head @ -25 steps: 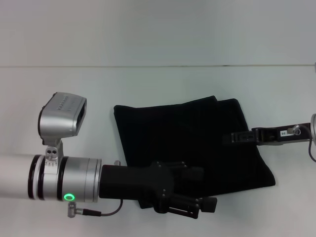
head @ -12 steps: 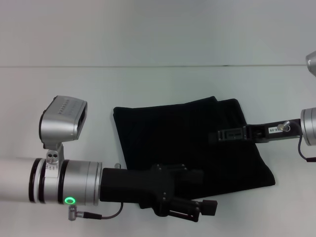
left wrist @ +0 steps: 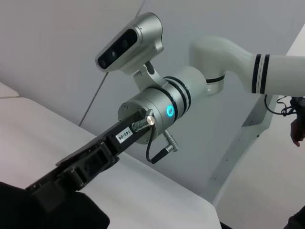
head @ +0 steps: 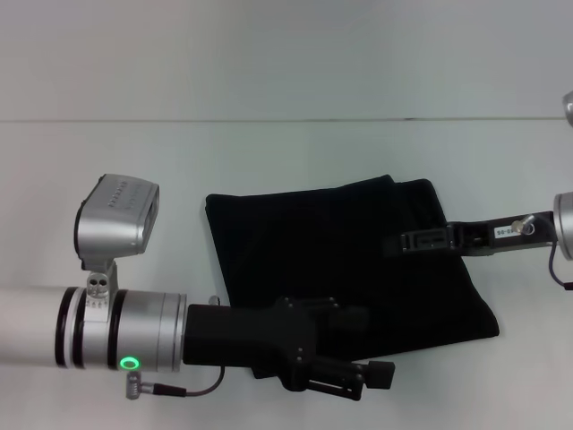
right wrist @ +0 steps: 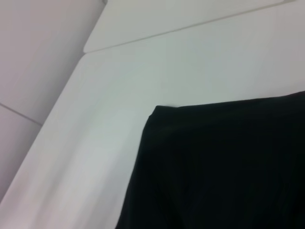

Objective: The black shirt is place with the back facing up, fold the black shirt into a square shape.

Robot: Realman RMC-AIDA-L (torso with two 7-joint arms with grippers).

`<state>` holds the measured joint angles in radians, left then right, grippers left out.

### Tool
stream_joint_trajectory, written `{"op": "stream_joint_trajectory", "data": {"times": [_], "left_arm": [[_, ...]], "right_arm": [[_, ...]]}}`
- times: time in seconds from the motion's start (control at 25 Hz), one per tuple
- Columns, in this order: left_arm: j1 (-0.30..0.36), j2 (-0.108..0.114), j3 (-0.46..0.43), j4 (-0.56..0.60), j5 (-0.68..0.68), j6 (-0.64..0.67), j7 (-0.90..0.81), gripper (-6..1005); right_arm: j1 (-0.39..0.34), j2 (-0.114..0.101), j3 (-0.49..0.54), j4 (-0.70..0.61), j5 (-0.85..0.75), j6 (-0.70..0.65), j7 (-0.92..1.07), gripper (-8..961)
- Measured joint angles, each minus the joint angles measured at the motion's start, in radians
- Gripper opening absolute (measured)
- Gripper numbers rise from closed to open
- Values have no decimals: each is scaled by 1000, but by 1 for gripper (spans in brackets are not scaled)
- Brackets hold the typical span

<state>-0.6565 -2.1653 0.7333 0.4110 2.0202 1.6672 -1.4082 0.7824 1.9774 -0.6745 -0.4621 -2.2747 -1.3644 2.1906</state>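
The black shirt (head: 331, 251) lies folded into a rough square on the white table (head: 269, 152), with a second layer showing along its far right edge. My right gripper (head: 398, 243) reaches in from the right and sits over the shirt's right half. The left wrist view shows that same right gripper (left wrist: 45, 195) low over the black shirt (left wrist: 43, 217). My left gripper (head: 372, 376) hovers above the shirt's near edge, partly hidden against the dark cloth. In the right wrist view, a corner of the black shirt (right wrist: 224, 167) lies flat on the table.
The table's far edge (head: 286, 119) runs across the head view, with another white table surface behind it. My left forearm with its camera housing (head: 116, 219) fills the near left. Bare table surrounds the shirt.
My right gripper has slid left, farther over the shirt, then eased back slightly. The left arm has barely moved. The shirt keeps its shape.
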Motion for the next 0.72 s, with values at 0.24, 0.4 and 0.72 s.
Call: {"op": "stream_joint_trajectory", "data": {"times": [0.24,0.4,0.72], "left_arm": [[-8,-1,2,-12,0,-6,0,951],[-12,-2,19,-19,-2,-23,0,951],[-23,-2,28,-25,-5,-28,0,951]], "right_arm": [[3,-11,3,-2,0,-2,2,923],[14,-15,3,-7,0,-7,11,887],[17,-20,0,-50,0,-37,38,817]]}}
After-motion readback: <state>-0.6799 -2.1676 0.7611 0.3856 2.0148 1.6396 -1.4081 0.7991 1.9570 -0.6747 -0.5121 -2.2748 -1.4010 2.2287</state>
